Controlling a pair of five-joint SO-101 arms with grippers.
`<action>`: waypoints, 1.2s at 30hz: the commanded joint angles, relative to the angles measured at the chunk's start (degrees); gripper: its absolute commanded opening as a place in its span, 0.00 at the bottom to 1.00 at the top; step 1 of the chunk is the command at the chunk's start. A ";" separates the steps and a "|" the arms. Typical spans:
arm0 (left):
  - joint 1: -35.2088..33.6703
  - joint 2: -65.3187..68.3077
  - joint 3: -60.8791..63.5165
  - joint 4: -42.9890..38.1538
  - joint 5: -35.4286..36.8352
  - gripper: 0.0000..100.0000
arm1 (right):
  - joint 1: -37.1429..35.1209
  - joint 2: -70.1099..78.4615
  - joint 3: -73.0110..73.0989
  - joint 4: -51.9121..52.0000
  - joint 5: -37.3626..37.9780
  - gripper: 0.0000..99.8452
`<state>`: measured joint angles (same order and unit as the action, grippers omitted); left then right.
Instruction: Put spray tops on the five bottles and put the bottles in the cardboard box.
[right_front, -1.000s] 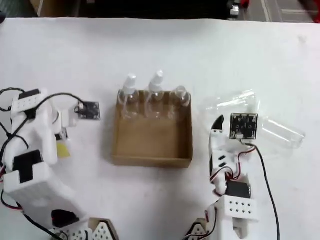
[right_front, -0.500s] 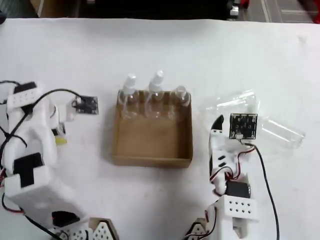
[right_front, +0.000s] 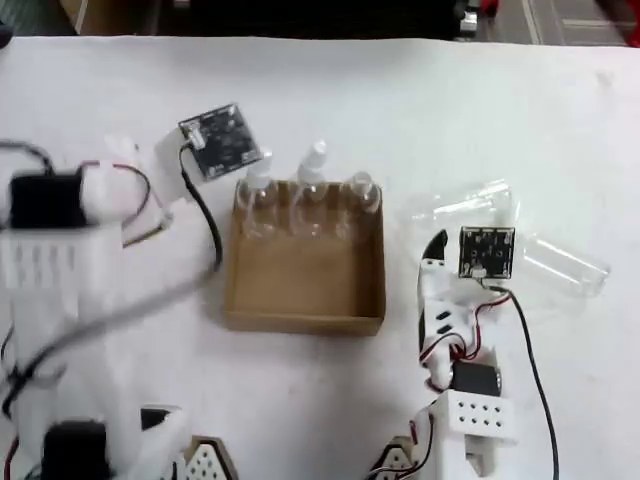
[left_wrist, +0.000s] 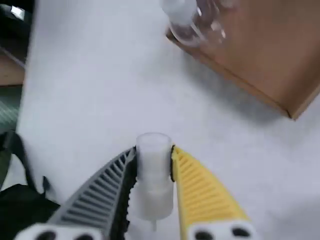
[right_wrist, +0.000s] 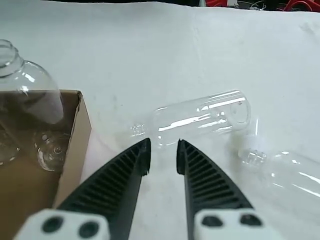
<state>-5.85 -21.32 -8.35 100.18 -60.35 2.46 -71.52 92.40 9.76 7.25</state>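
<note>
1. State: left gripper (left_wrist: 152, 150) clamped on top (left_wrist: 152, 172), at 10 o'clock of box (right_front: 300, 300).
2. State: right gripper (right_wrist: 162, 150) slightly apart, empty, by neck of lying bottle (right_wrist: 197, 117) at 3 o'clock of box.
3. Risk: top is pinched near one end only, so it may twist or slip when pressed onto a neck.
4. Axis: top's long axis runs along the gripper, wide end toward tips, thin stem toward wrist.

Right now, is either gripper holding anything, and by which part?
The left gripper is shut on a white spray top, pinched across the sides of its round body. The right gripper is open, holding nothing.
</note>
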 joint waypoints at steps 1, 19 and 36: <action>10.07 -10.86 -12.66 -0.26 16.35 0.02 | 0.22 -1.19 -0.53 -1.10 0.88 0.07; 34.42 -13.85 -25.76 -17.14 60.92 0.02 | 0.31 -1.19 -0.62 -1.27 0.88 0.07; 34.77 -47.96 15.21 -36.04 64.26 0.02 | 0.04 -0.75 -0.26 -3.65 0.88 0.07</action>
<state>28.44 -59.65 -16.00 80.57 2.59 2.46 -71.52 92.40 7.47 7.25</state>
